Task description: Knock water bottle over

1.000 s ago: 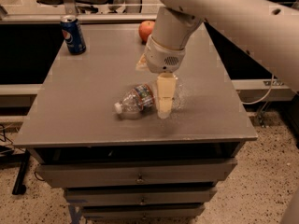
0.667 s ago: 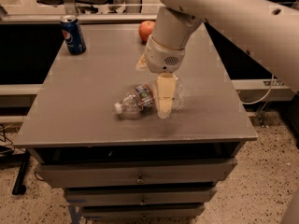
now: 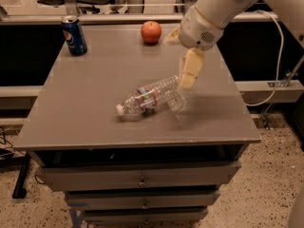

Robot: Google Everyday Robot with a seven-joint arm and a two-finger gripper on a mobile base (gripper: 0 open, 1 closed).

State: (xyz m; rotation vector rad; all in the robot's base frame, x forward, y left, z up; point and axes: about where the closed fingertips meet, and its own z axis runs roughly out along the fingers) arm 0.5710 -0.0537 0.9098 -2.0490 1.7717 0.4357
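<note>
A blue can point(image 3: 74, 35) is seen upright at the far left corner of the counter point(image 3: 80, 108). The water bottle point(image 3: 151, 98) is laid on its side near the centre, cap toward the left edge. An apple point(image 3: 151, 32) is set by the far edge. The gripper point(image 3: 186, 82) is held at the bottle's base end; it is spread open.

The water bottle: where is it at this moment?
In the camera view the water bottle lies on its side near the middle of the table, cap pointing left in the picture; the gripper hangs just above its base end.
</note>
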